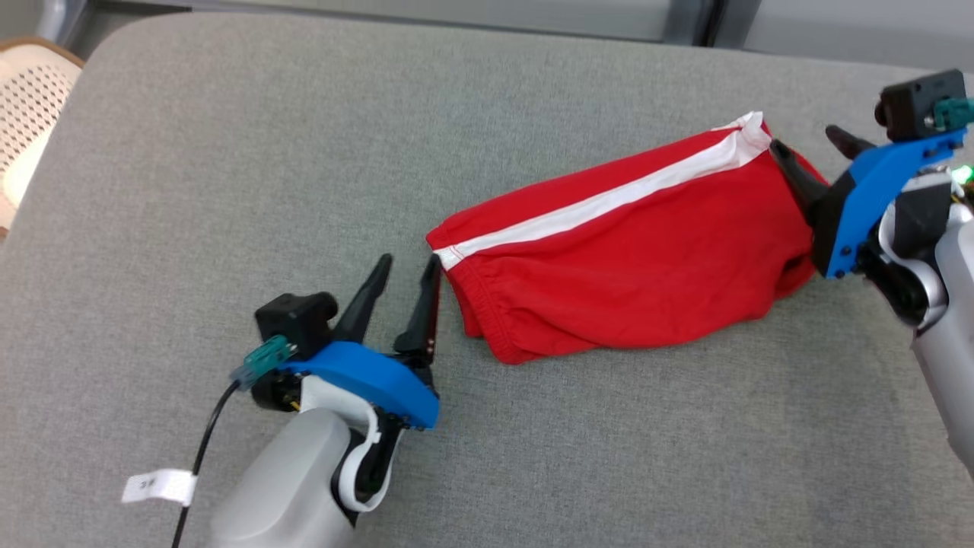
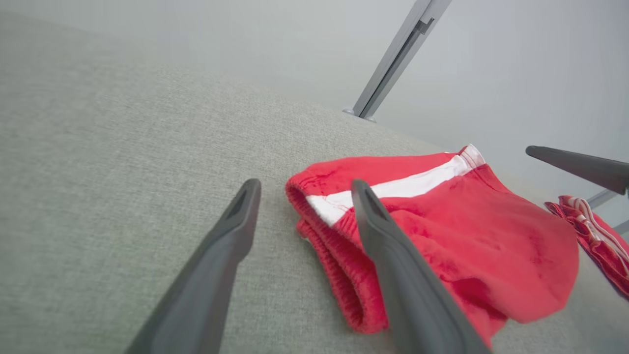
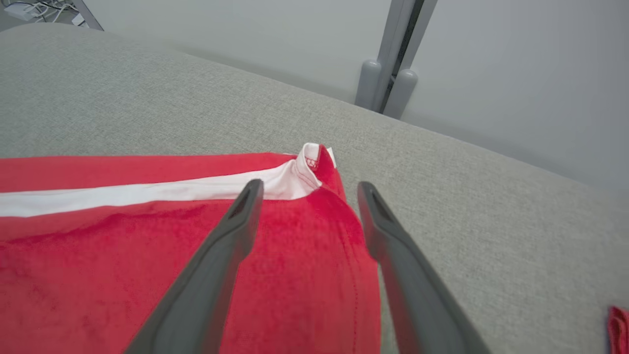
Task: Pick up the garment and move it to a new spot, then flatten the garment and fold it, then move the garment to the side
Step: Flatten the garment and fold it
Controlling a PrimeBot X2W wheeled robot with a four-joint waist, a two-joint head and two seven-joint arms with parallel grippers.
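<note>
While the garment [image 1: 624,259] lies lengthwise between them, my left gripper [image 1: 411,262] and right gripper [image 1: 804,139] stand spread, empty.

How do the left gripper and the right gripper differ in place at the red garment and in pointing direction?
The left gripper is at the elastic waistband end of the red garment; the right gripper is at the opposite, hemmed end. In the head view, the left gripper's fingers point up, while the right gripper's point towards the left. Both are open and hold no cloth.
</note>
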